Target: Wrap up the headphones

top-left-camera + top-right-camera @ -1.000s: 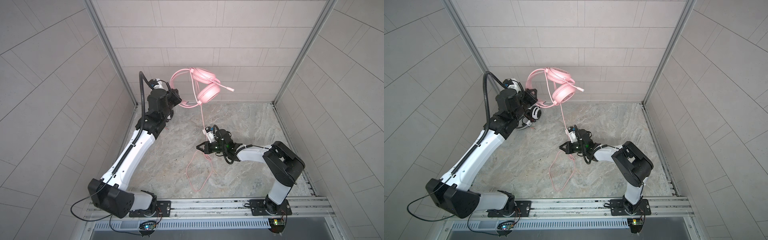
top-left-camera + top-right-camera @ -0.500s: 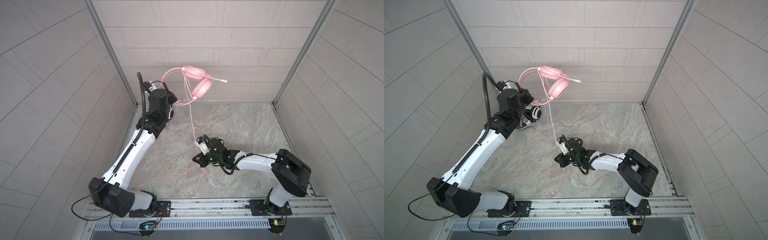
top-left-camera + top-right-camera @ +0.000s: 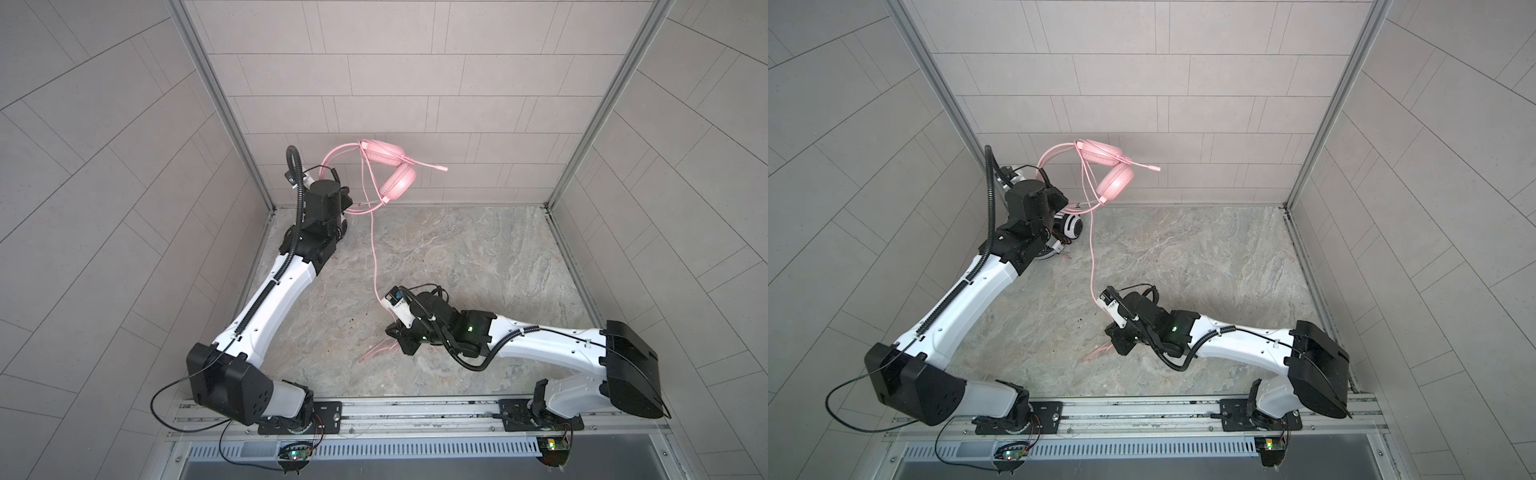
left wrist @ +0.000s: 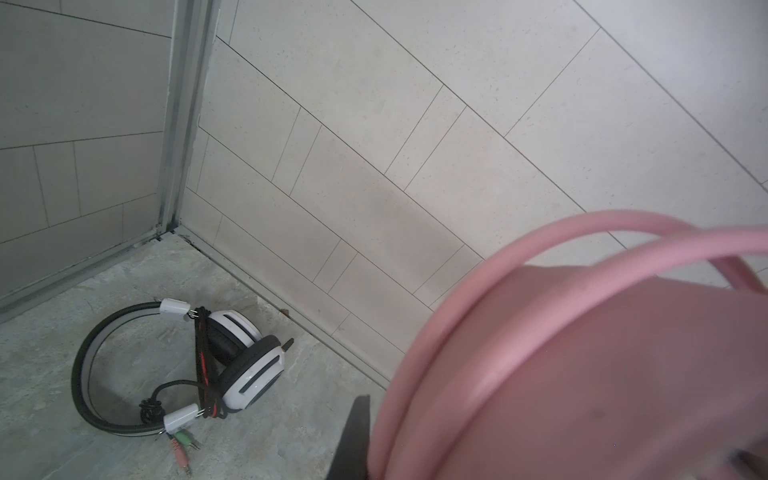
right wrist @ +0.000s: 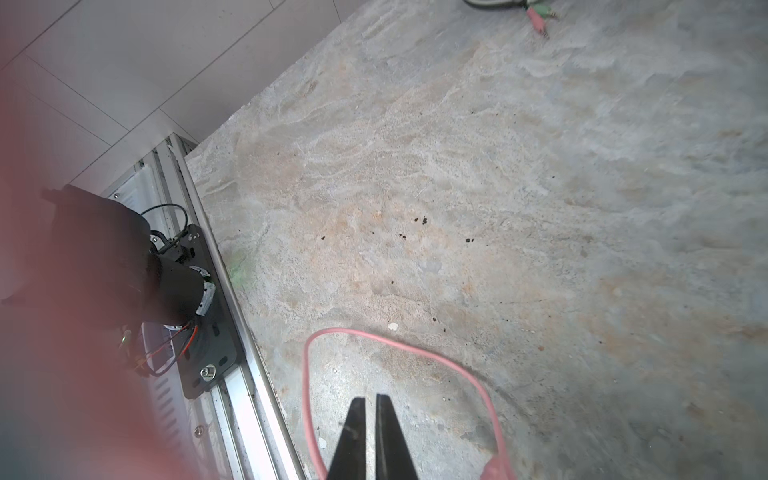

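Pink cable lies looped on the marbled tabletop up front, curling round the right end effector, whose tips are pinched together with nothing visible between them. From there the cable climbs to the pink headset, which dangles in the air near the back wall, headband clamped in the left end effector. The white-and-black headset just sits flat in the back left corner, cord wound around it.

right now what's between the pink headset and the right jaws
Only its own pink cable. It hangs from the pink headset down to a loop on the floor beside the right jaws. Both top views show it.
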### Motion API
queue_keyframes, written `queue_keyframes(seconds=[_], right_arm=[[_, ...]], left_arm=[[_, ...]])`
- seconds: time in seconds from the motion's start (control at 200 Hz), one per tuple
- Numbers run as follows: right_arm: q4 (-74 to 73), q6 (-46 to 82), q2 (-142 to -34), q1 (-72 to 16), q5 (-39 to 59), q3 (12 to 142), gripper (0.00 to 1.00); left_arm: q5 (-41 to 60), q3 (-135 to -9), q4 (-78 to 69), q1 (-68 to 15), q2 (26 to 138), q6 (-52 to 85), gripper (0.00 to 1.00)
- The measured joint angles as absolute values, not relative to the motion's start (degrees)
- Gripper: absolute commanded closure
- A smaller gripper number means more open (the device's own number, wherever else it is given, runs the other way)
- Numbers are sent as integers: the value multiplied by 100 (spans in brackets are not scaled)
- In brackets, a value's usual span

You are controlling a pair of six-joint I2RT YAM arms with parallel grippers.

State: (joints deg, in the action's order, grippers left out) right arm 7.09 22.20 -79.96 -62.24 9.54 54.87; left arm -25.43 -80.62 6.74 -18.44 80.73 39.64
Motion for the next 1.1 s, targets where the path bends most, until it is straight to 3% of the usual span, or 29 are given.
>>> queue_keyframes(seconds=[0.415,0.771,1.101], right_arm=[[2259,1074,-6899,-6241,-436,6945,100],[2880,106,-6812,-6222,-1509,7854,100],[3151,-801,-6816,-6125,-2410,8401,100]], left_arm=[[-2904,-7131,438,-1802,8248,3468,100],[-2532,-6611,408,-1857,8399,3291,100],[-2309,-6270,770,-2443,8173,2864,100]])
